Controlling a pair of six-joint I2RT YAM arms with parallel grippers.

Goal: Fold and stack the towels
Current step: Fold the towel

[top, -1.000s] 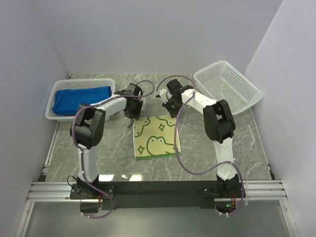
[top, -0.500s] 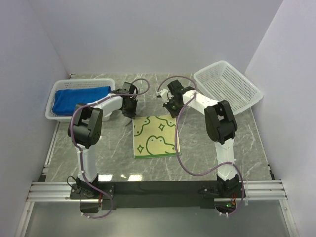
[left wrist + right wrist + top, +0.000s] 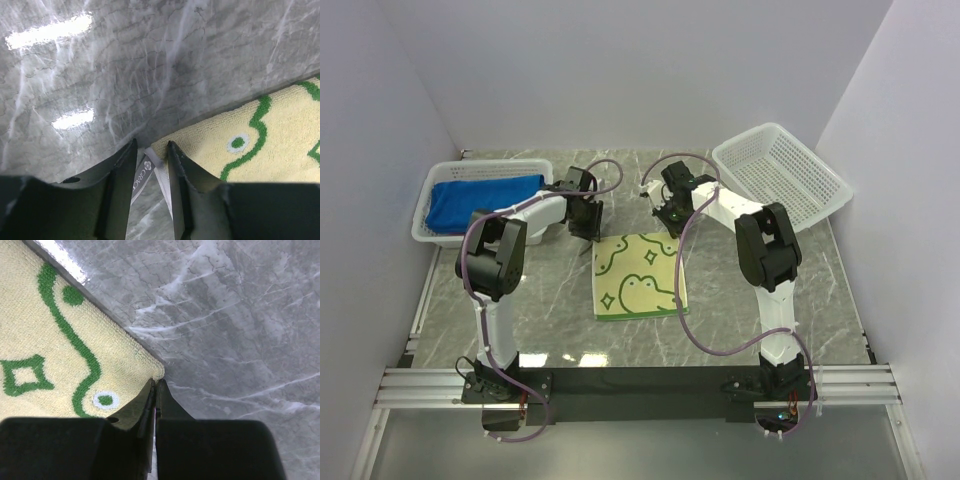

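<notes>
Left wrist view: the left gripper (image 3: pixel 150 162) is low over the marble table (image 3: pixel 100 75), its two dark jaws standing a narrow gap apart and clamping nothing. A dark grey sewn label (image 3: pixel 143 176) lies in that gap, and one corner of the pale yellow towel (image 3: pixel 270 145) touches the inner face of one jaw.

Right wrist view: the right gripper (image 3: pixel 154 389) has its jaws pressed together, with the tips at another corner of the same towel. Whether any cloth is pinched between them cannot be told.

Top external view: both grippers sit at the far edge of the pale yellow towel, one at each far corner. The towel lies flat on the table between the arms, green motifs upward, with a thin green border showing along its near edge. The blue towel (image 3: pixel 485 198) lies in the white lattice basket (image 3: pixel 490 168) at the far left. A second white basket (image 3: pixel 775 170) stands tilted at the far right
</notes>
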